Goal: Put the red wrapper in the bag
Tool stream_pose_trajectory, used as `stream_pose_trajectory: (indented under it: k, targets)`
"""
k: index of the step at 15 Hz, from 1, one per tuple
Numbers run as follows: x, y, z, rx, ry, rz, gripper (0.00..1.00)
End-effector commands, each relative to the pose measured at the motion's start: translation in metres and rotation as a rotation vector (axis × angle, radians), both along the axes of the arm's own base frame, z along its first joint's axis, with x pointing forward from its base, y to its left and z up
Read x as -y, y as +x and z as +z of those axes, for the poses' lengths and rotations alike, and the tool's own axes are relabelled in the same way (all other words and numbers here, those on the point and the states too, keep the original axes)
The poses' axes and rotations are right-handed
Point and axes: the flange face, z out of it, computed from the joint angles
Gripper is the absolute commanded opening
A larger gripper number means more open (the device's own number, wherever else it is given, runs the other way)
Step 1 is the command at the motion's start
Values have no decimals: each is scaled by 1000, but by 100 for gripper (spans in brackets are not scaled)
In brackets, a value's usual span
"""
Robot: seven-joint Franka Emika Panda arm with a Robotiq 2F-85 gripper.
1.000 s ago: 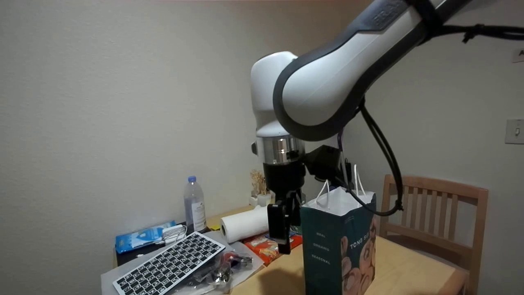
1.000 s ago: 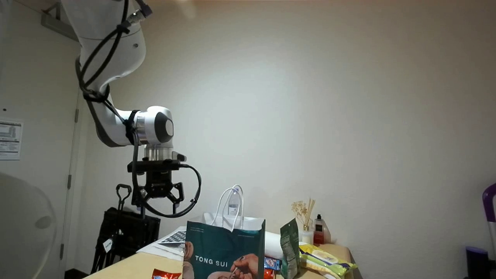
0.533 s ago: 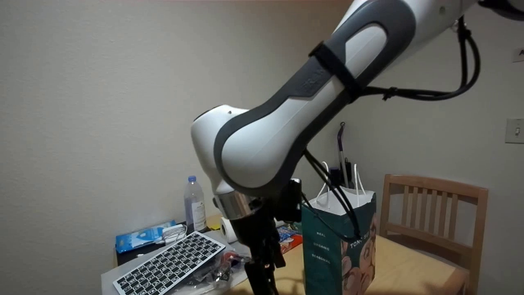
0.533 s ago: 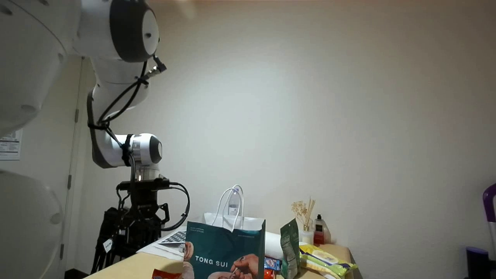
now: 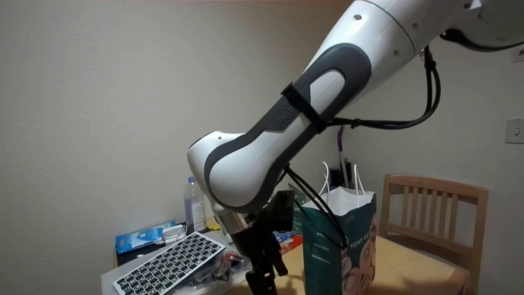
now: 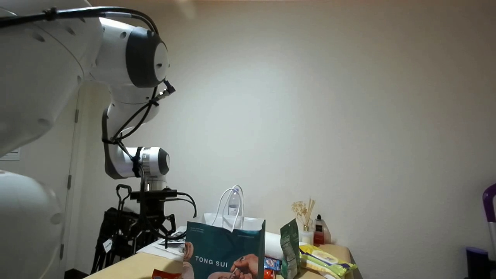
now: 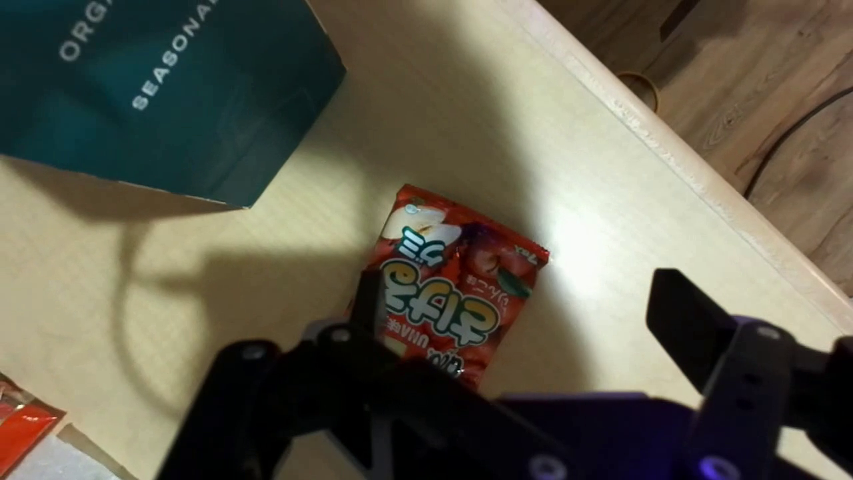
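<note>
In an exterior view, the pale table (image 5: 409, 258) runs below a beige wall (image 5: 102, 102), a patterned board (image 5: 171, 262) at left, the upright bag (image 5: 325, 262) at right and a slatted chair (image 5: 436, 186) beyond; near the bag the red wrapper (image 7: 450, 287) lies on the table beneath the gripper (image 7: 516, 297), whose fingers stand wide apart, holding nothing

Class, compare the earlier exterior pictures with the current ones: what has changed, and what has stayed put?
In an exterior view the arm has moved down and to the left; in both exterior views the end effector now hangs lower. Nothing has visibly been taken hold of or let go: the jaws stand open in the wrist view. The red wrapper, bag and bottle stayed where they were.
</note>
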Motion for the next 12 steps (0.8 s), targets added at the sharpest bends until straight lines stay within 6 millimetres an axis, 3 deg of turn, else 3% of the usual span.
stream_pose_trajectory:
  k: [1, 6, 8, 9, 12]
  targets:
    - [-2, 11, -5, 9, 23, -46, 100]
    - [-5, 42, -22, 172, -41, -255, 100]
    - [-6, 42, -11, 249, -98, -301, 100]
    - [-4, 42, -19, 171, -47, -266, 100]
    - [-6, 43, -17, 224, -61, -320, 100]
